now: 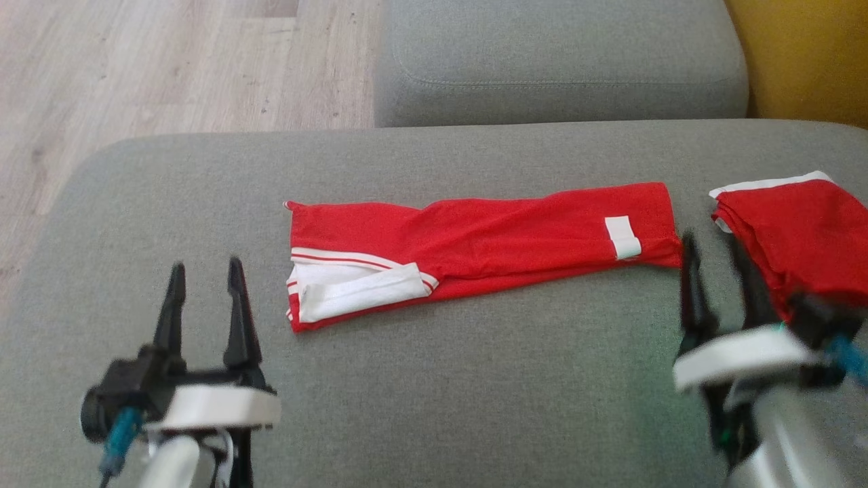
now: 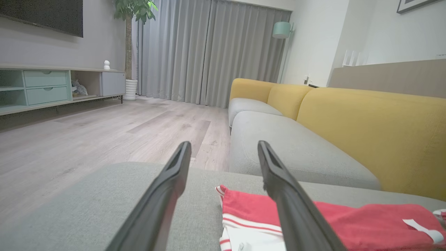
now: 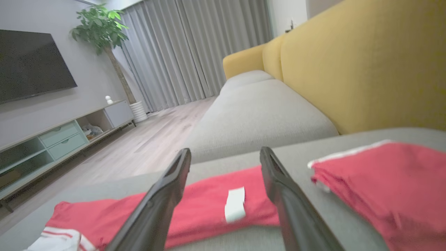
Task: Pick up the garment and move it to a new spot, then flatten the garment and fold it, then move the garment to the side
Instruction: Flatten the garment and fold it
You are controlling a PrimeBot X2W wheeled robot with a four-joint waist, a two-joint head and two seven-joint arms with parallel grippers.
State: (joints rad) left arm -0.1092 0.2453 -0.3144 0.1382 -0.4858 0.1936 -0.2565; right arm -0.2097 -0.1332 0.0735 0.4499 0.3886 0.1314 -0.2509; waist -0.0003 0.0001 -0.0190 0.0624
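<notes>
On the grey sofa seat [image 1: 475,393], the red garment [image 1: 485,237] lies folded into a long narrow strip. Its white-striped end points toward the robot's left, and there's a small white tag [image 1: 622,237] near the right end. So flattening and at least one lengthwise fold look done to me. What's left is probably folding it shorter, then shifting it to the side. The left pincer [image 1: 207,266] hangs wide open and empty, just off the left end, not touching. The right pincer [image 1: 712,240] is wide open too, empty, tips right by the tag end. Another red piece [image 1: 793,224] sits further right, apart from the strip. Wood floor [image 1: 135,68] beyond.
</notes>
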